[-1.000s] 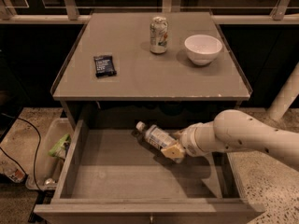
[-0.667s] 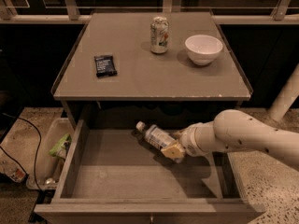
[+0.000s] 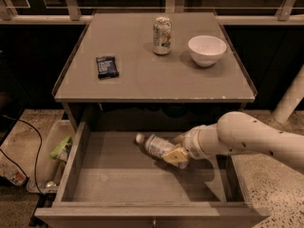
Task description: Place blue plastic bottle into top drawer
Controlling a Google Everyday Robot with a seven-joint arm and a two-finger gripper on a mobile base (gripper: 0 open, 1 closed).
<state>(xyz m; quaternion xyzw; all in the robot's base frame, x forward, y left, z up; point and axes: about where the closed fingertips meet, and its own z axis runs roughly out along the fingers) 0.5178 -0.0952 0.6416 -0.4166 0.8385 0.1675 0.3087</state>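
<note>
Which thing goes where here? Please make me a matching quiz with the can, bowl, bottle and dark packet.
Things:
1. can
2. bowl
3. bottle
4. packet

Places:
A. left side of the tabletop
B. by the robot's hand, inside the open drawer
C. right side of the tabletop
D. upright at the back middle of the tabletop

Pairs: 1-D, 2-C, 3-B, 4-A

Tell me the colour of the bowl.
White bowl, camera view. The gripper is releasing the blue plastic bottle in the top drawer.
</note>
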